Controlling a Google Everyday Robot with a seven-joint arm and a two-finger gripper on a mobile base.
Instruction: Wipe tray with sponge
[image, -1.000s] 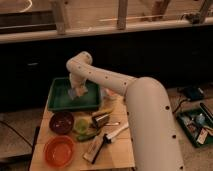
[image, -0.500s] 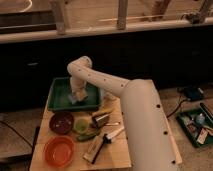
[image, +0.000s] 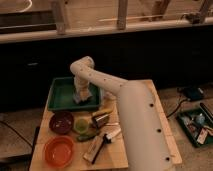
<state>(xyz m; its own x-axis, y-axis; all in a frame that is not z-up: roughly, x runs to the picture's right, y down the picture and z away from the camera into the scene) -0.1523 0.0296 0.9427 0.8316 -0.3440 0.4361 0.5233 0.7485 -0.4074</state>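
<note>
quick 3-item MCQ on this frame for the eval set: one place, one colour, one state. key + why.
1. Where is the gripper?
A) down inside the tray
B) over the floor
C) raised above the wooden rail

2. Tray colour?
A) orange
B) green
C) white

3. The orange bowl is:
A) upside down
B) stacked in the tray
C) upright on the table

Key:
1 A, the arm's end sits within the tray walls, at the pale sponge.
2 B, its walls and floor are green.
3 C, its open side faces up, outside the tray.
</note>
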